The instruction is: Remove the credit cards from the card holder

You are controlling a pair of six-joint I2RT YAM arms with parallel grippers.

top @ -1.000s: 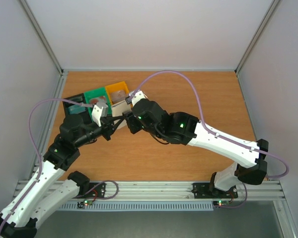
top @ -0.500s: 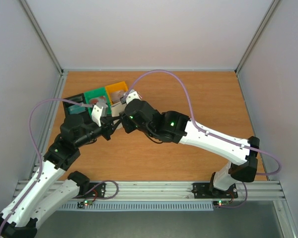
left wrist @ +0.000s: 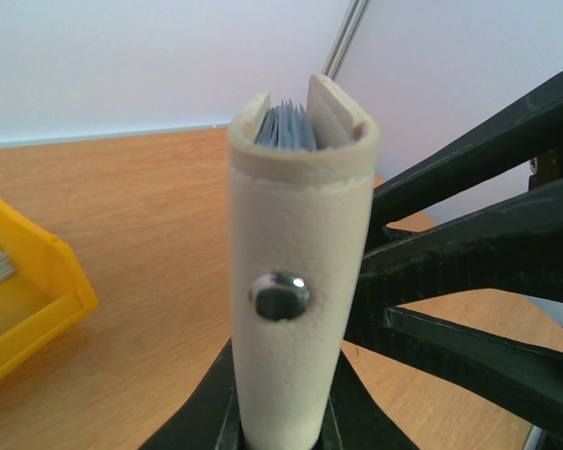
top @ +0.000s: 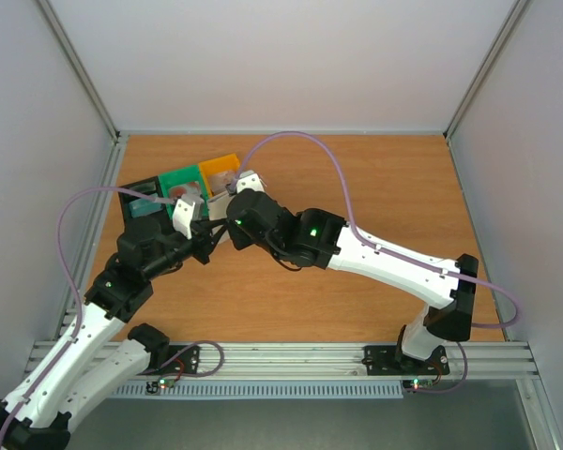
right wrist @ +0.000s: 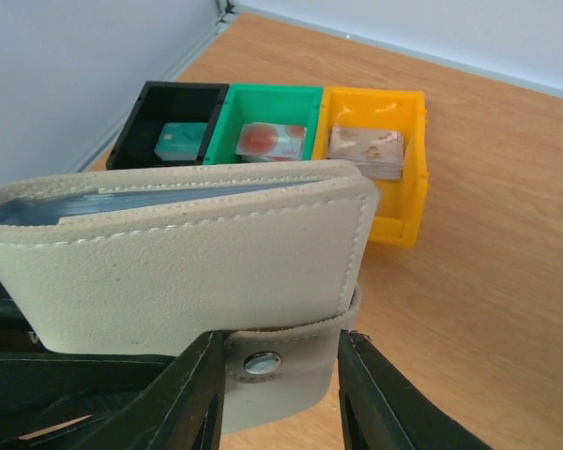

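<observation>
The card holder (right wrist: pixel 188 258) is a closed cream leather-like wallet with a strap (right wrist: pixel 281 380) bearing a metal snap. Bluish-grey card edges (left wrist: pixel 286 127) show in its open top, and also in the right wrist view (right wrist: pixel 122 199). My left gripper (left wrist: pixel 281 417) is shut on the holder's lower end and holds it upright above the table. My right gripper (right wrist: pixel 280 345) is partly open, its fingers (right wrist: pixel 202 384) close on either side of the strap. In the top view the left gripper (top: pixel 205 236) and right gripper (top: pixel 233 202) meet by the bins.
Three bins stand in a row at the back left: black (right wrist: pixel 174 94) with a teal card (right wrist: pixel 180 141), green (right wrist: pixel 267 97) with a reddish card (right wrist: pixel 270 141), yellow (right wrist: pixel 408 202) with a stack of cards (right wrist: pixel 366 152). Wooden table (top: pixel 375 187) between grey walls.
My right arm has swung left and its gripper has moved in over the holder, now partly hiding it in the top view. The left arm has barely moved.
</observation>
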